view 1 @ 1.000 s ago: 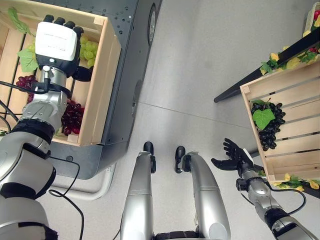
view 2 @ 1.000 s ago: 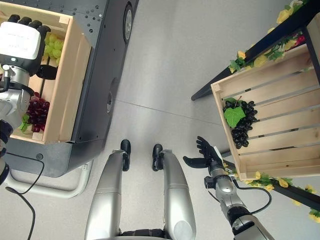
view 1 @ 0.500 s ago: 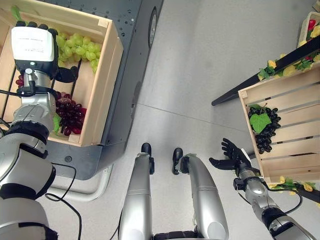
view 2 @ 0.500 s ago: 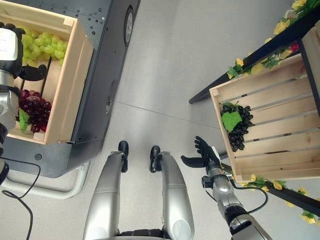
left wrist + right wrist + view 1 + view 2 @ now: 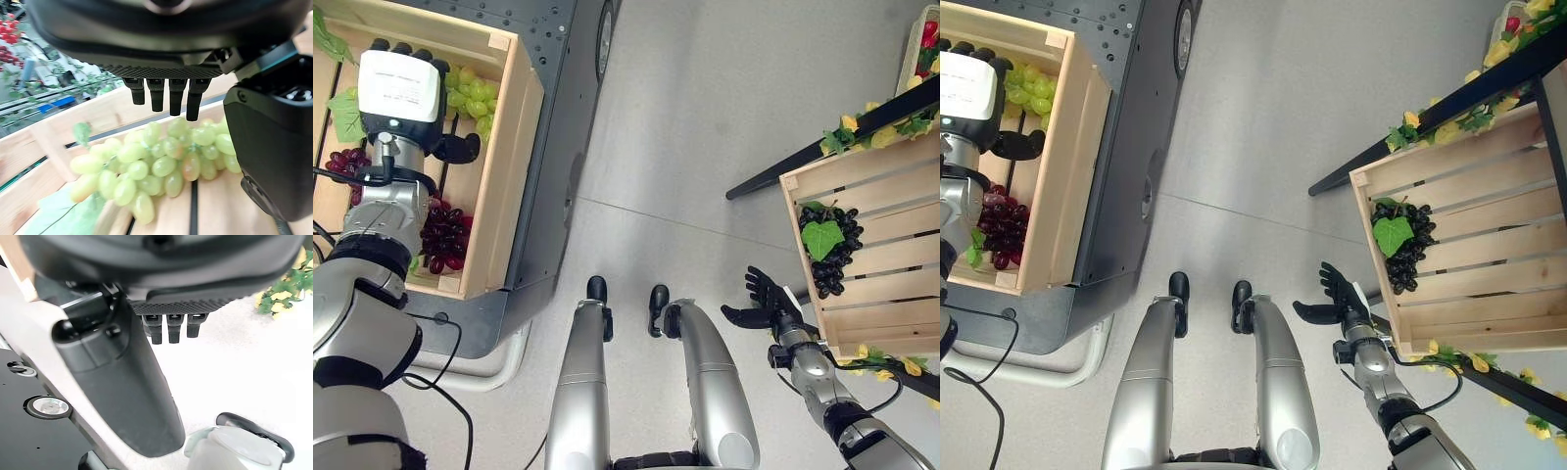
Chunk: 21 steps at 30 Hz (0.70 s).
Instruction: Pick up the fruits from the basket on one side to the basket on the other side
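A wooden crate (image 5: 514, 147) on my left holds a green grape bunch (image 5: 470, 96), also seen close up (image 5: 156, 164), and two red grape bunches (image 5: 440, 235) (image 5: 342, 162). My left hand (image 5: 406, 93) hovers open over the green grapes, fingers straight and holding nothing. A second wooden crate (image 5: 891, 211) on my right holds a black grape bunch (image 5: 832, 250) with a green leaf. My right hand (image 5: 764, 304) hangs open low beside that crate's near corner, empty.
The left crate sits on a dark grey cart (image 5: 558, 117). The right crate rests on a black stand (image 5: 822, 137) trimmed with yellow flowers and leaves (image 5: 876, 132). Grey floor (image 5: 705, 127) lies between the two crates.
My left hand has shifted slightly within the left crate, still over the green grapes. The camera has moved slightly. The right hand keeps its place, open.
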Motion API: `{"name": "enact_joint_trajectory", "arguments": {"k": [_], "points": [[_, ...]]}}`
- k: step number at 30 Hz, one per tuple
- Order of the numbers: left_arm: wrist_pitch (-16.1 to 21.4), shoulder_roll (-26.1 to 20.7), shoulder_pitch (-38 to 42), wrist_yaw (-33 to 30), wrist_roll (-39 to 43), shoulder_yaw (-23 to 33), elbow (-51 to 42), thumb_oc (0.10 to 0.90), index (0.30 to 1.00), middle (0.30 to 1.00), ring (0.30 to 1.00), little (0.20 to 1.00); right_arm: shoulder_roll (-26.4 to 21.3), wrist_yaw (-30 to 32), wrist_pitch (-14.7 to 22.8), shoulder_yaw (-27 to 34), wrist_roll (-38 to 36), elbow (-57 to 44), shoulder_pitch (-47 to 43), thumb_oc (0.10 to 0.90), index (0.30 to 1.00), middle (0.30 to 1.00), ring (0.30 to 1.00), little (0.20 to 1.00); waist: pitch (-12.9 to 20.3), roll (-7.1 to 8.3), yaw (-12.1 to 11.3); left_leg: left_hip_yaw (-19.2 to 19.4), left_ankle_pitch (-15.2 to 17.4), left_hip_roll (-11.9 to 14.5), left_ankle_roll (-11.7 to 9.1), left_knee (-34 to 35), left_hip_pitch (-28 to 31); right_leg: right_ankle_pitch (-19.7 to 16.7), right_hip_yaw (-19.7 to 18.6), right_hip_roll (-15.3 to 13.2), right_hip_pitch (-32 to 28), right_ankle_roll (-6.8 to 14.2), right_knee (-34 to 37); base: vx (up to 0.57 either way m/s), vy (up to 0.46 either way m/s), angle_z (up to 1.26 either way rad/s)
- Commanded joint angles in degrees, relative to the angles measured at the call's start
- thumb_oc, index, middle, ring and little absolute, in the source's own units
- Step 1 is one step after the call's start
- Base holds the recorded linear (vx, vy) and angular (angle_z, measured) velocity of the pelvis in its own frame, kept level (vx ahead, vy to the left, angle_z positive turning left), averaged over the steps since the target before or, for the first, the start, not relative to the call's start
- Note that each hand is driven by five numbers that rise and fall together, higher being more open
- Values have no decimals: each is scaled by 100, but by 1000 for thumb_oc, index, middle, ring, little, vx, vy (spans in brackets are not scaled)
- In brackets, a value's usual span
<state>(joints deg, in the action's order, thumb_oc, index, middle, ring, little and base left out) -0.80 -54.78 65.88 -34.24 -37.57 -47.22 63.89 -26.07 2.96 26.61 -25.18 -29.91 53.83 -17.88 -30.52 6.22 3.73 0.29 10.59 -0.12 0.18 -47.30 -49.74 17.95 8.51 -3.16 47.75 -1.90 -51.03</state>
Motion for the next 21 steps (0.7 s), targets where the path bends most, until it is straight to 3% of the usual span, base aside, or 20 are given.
{"name": "enact_joint_trajectory", "arguments": {"k": [1,9,13,21], "points": [[-143,-350,860,-126,-127,-74,-110,800,900,900,900,900,-222,251,506,215,-291,-172,112,800,900,900,900,900,72,-176,-17,424,192,-196,220,638,497,-656,-246,182,-271,214,651,0,0,0],[5,-264,983,159,-372,-307,142,800,900,900,900,900,-212,276,531,201,-344,-239,62,800,900,900,900,900,72,-97,24,405,124,-174,229,684,310,-762,-235,204,-70,253,689,-4,3,0],[-26,-195,1054,668,-621,-542,249,800,900,900,900,900,-220,254,551,193,-375,-216,3,800,900,900,900,900,72,-83,45,393,99,-177,239,715,221,-811,-247,218,31,277,719,-26,19,0],[-635,-117,937,1860,-747,-741,452,800,900,900,900,900,-258,232,648,172,-452,-237,-143,800,900,900,900,900,72,-159,62,401,21,-204,219,824,120,-850,-250,192,150,287,784,-19,13,0]]}}
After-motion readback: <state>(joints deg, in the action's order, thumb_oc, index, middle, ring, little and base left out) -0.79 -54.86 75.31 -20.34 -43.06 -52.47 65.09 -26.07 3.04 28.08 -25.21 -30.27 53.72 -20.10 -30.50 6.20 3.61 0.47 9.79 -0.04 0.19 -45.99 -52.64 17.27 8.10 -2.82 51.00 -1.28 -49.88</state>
